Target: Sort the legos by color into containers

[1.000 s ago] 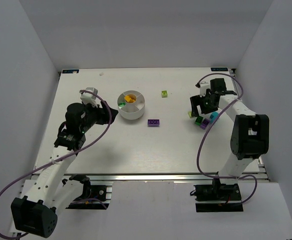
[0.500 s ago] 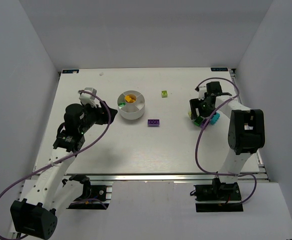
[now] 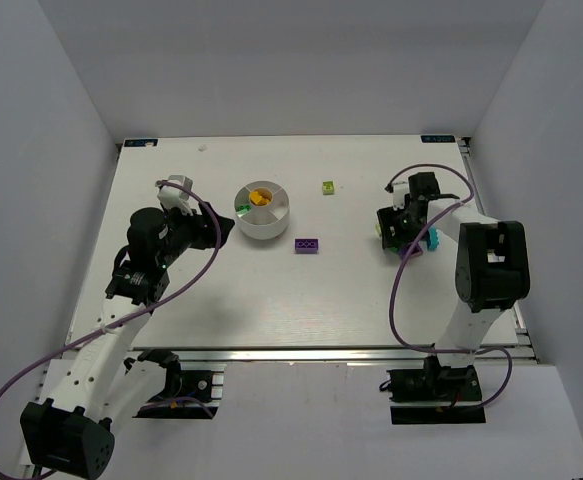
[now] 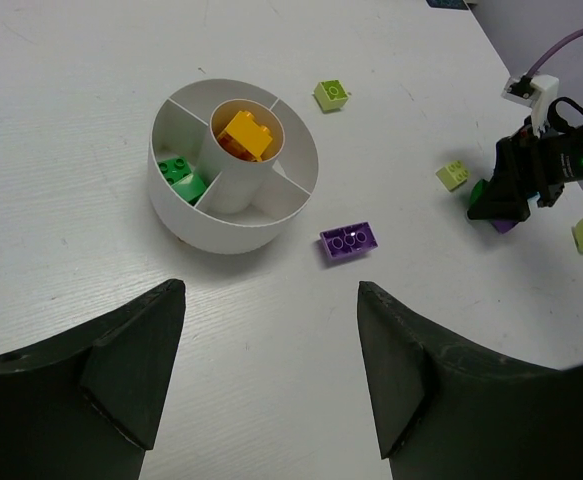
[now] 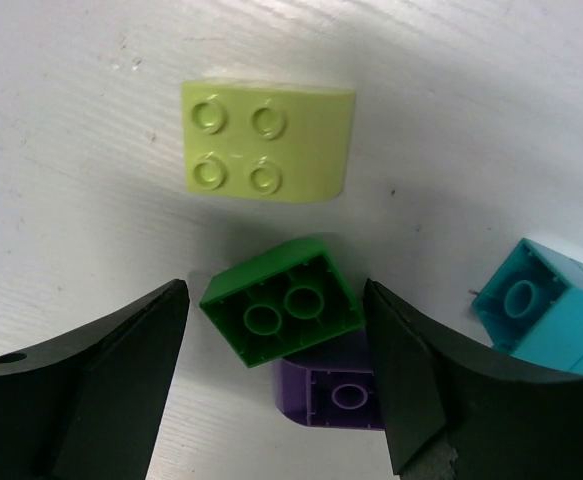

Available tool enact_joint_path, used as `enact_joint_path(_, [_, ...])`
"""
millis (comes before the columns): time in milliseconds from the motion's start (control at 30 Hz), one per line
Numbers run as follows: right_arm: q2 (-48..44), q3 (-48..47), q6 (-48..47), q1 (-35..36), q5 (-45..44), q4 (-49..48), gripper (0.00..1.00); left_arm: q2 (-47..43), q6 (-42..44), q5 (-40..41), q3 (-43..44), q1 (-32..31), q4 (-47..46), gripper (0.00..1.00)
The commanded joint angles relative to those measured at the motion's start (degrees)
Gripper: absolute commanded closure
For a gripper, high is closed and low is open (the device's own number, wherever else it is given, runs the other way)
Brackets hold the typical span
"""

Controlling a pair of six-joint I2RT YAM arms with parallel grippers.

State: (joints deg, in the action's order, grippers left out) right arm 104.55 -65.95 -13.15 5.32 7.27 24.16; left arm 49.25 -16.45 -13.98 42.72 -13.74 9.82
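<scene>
Pale grey walls enclose a white table bearing a round white dish left of centre. Its central well holds a yellow brick, and one left wedge holds green bricks. Sorting is judged part done: a long purple brick lies just near-right of the dish, a lone lime brick lies on its far side, and a cluster sits at the right. The step in hand is a pick from that cluster. The right pincer stands wide, straddling a dark green brick that lies underside up, propped on a small purple brick. A four-stud lime brick and a cyan brick lie close by; nothing is gripped. The left pincer hangs open and empty near the dish. The next move calls for closing squarely on the dark green piece without dragging its purple neighbour, then lifting it and carrying it to the green wedge.
</scene>
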Motion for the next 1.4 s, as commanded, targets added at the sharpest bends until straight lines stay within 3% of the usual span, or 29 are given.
enact_joint_path(0, [-1.3, 3.0, -2.7, 1.6, 2.0, 2.1, 0.24, -1.1, 0.6, -0.4, -0.4, -0.2, -1.1, 0.21])
enact_joint_path(333, [-3.2, 3.6, -10.8, 5.3, 6.0, 3.8, 0.18, -0.7, 0.6, -1.9, -0.6, -0.2, -1.7, 0.20])
enact_joint_path(533, [-4.5, 2.8, -16.8, 7.3, 12.0, 6.7, 0.18, -0.1, 0.7, -11.1, -1.4, -0.2, -5.2, 0.20])
enact_joint_path(867, [-5.3, 6.0, -18.3, 8.5, 6.4, 0.5, 0.24, 0.1, 0.6, -13.8, -1.9, -0.2, -6.3, 0.19])
enact_joint_path(1000, [-5.3, 6.5, -17.9, 8.5, 6.2, -2.1, 0.33, 1.0, -0.7, -19.8, -2.7, -0.2, -9.4, 0.19])
enact_joint_path(1133, [-5.3, 6.7, -17.8, 8.5, 8.3, -3.0, 0.54, 3.5, -4.8, -28.4, -4.1, -0.8, -16.0, 0.19])
enact_joint_path(1233, [-5.9, 7.2, -17.5, 8.4, 9.1, -3.9, 0.57, 6.1, -8.9, -33.0, -5.2, -0.8, -20.6, 0.18])
enact_joint_path(1367, [-7.2, 7.1, -18.1, 8.5, 10.9, -3.4, 0.61, 8.2, -12.4, -33.4, -5.5, -2.0, -23.3, 0.18])
